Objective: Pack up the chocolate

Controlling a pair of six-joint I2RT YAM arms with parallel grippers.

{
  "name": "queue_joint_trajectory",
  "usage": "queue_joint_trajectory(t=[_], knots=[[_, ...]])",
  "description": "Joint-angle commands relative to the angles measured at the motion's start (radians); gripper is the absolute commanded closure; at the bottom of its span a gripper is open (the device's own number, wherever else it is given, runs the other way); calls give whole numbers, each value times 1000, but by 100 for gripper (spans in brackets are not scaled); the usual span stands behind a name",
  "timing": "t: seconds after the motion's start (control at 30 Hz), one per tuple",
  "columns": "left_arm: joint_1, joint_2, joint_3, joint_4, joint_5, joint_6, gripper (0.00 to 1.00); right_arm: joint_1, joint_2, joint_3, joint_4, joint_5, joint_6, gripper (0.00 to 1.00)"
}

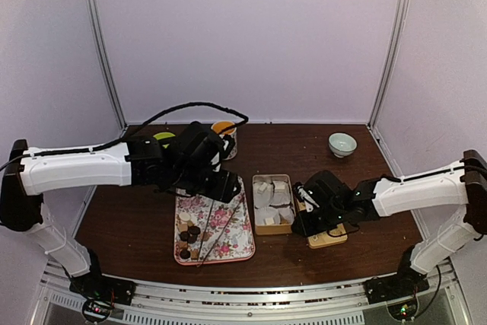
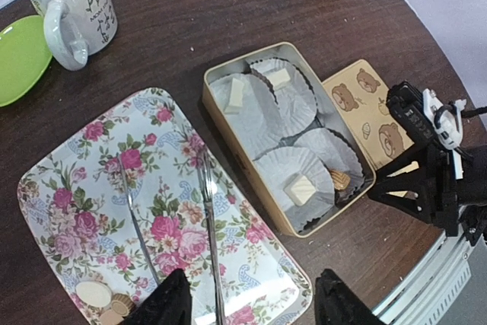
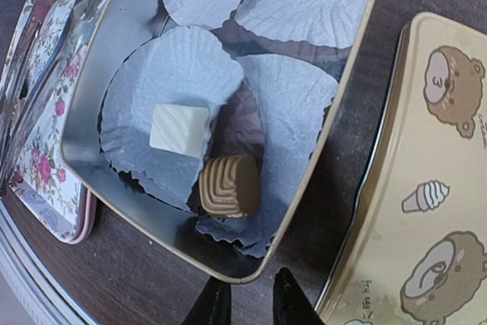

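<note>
A gold tin (image 2: 228,138) lined with white paper cups holds the chocolate: cream blocks (image 2: 299,188) and one ridged brown piece (image 3: 230,185) beside a cream block (image 3: 179,129). More chocolate, dark and round (image 1: 188,237), lies at the near end of the floral tray (image 2: 61,203). Metal tongs (image 2: 207,211) lie loose on that tray. My left gripper (image 2: 255,306) hovers open over the tray's far corner, holding nothing. Just outside the tin's near corner is my right gripper (image 3: 251,302), its fingers a narrow gap apart and empty.
The tin's bear-printed lid (image 3: 434,188) lies flat right of the tin, under my right arm. A mug (image 2: 72,5) and green plate (image 2: 19,55) stand at the back left. A small pale bowl (image 1: 342,143) sits at the back right.
</note>
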Motion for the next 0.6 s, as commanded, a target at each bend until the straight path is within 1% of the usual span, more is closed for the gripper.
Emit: queue_joint_trajectory(t=[0.0,0.13,0.2,0.23,0.4,0.57], knots=[[10,-43,-28,-4,-18,22,42,4,71,92,57,66,-19,79],[10,-47,-45,1,-1,13,42,5,125,167,43,76,-29,80],[10,-46,-54,20,26,6,42,5,108,176,35,85,-34,79],[10,-45,-61,33,45,0,42,5,89,172,30,94,-37,77],[-3,-23,-98,168,161,-37,42,-2,-33,143,-48,150,-56,62],[-85,76,-33,214,193,-72,42,-35,-163,94,-132,205,-61,39]])
